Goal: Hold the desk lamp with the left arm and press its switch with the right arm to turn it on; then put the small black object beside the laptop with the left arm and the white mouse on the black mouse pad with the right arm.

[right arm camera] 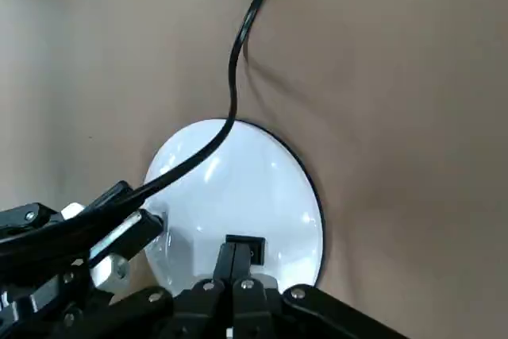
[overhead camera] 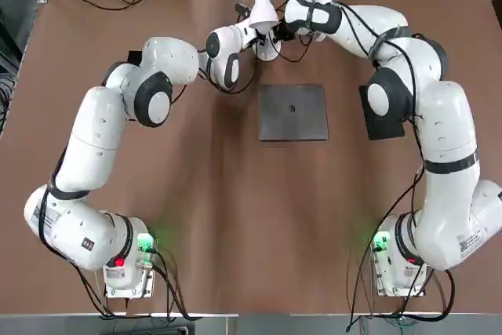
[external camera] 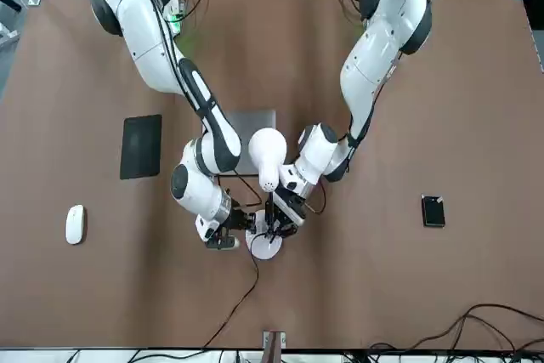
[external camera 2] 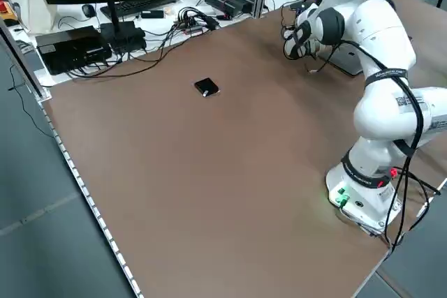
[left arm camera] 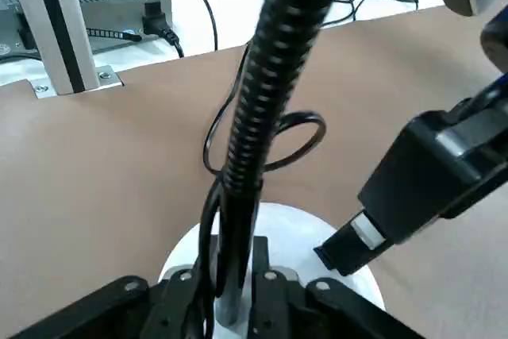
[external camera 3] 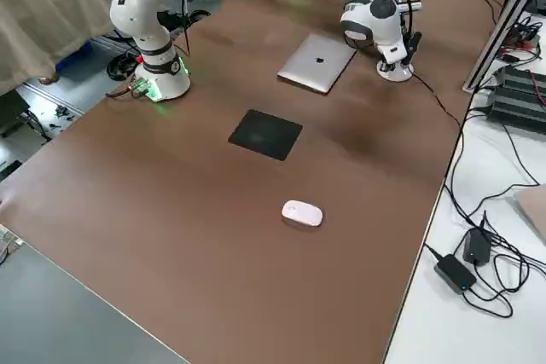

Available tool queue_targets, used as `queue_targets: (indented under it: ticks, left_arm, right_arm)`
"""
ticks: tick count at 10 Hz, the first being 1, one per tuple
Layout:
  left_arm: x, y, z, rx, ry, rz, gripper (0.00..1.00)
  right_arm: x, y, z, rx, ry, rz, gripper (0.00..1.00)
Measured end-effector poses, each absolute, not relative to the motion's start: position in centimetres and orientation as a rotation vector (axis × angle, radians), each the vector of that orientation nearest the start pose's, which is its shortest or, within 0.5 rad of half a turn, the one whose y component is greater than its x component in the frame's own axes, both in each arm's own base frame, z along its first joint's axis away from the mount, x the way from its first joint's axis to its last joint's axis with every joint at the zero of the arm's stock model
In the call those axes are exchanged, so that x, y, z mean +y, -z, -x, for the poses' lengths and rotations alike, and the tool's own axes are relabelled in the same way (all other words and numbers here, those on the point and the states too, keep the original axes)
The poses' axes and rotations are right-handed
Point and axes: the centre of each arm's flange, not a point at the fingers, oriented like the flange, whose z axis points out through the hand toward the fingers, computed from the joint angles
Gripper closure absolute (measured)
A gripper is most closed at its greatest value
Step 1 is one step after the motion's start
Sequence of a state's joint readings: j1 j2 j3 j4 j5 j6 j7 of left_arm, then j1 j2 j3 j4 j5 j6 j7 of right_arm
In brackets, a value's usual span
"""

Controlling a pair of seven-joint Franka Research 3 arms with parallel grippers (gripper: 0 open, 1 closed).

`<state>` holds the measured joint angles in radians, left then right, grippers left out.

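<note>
While the L arm reaches in from approx. 8 o'clock (top view), its gripper (left arm camera: 236,263) is clenched on the desk lamp's stem (left arm camera: 266,77). R arm comes in from approx. 3 o'clock, bent down; its gripper (right arm camera: 234,252), fingers shut, is over the lamp base (right arm camera: 230,188), tips by the black switch (right arm camera: 257,248); contact unclear.

The robot's arms are white and rounded, the left arm (overhead camera: 98,139) and the right arm (overhead camera: 451,127) alike, with dark grey rings at the joints. Black cables (overhead camera: 413,100) run along them, strapped by dark bands (overhead camera: 452,165). Green lights (overhead camera: 145,242) glow at the bases, and a red button (overhead camera: 119,262) sits on the left one. The black gripper parts carry small silvery screws (right arm camera: 298,293). A printed label (overhead camera: 471,242) seems to mark the right arm.
</note>
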<state>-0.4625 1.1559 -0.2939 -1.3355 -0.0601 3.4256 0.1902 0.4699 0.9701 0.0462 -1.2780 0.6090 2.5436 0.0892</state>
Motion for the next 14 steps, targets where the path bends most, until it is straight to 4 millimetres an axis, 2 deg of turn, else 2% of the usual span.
queue_targets:
  ticks: [2, 6, 14]
  left_arm:
    - [-45.4, -15.3, -61.3, 0.905, 1.516, 3.094, 0.78]
    - [-45.0, -15.0, -61.5, 0.903, 1.510, 3.088, 0.78]
    - [-44.9, -15.0, -61.5, 0.900, 1.513, 3.086, 0.77]
  right_arm:
    - [37.1, -18.9, -67.7, 0.071, 0.194, 2.627, 0.99]
    - [39.6, -18.7, -66.2, 0.047, 0.249, 2.621, 0.99]
    - [40.6, -18.9, -65.7, 0.056, 0.238, 2.604, 0.99]
